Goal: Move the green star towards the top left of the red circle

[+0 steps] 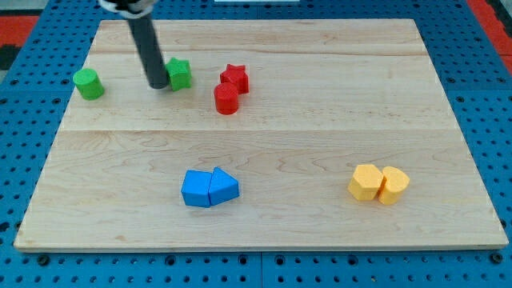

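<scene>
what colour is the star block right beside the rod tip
Green: the green star sits just right of my tip, seen in the camera view.

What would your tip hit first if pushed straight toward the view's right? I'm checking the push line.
Most likely the green star: my tip sits at its left edge, seemingly touching. Beyond it lie the red star and red circle.

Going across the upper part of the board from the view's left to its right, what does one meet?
Green circle → my tip → green star → red circle → red star, though the two red blocks partly overlap.
</scene>
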Available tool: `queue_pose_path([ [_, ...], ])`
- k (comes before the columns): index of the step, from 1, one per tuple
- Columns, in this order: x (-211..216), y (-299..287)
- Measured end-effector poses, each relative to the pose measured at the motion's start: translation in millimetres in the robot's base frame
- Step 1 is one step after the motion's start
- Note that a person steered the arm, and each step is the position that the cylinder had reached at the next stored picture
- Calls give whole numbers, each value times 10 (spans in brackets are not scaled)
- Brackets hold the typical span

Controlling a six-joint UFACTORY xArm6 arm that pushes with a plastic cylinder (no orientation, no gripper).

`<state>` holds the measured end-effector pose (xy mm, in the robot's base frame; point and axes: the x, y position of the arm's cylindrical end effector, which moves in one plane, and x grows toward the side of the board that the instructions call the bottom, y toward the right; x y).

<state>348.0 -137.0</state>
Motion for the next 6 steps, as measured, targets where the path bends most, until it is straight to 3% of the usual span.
queue_pose_path([
  [1,-14,122],
  [2,-233,-644],
  [3,-785,-299],
  [4,-683,367],
  [5,-277,616],
  [6,-338,440],
])
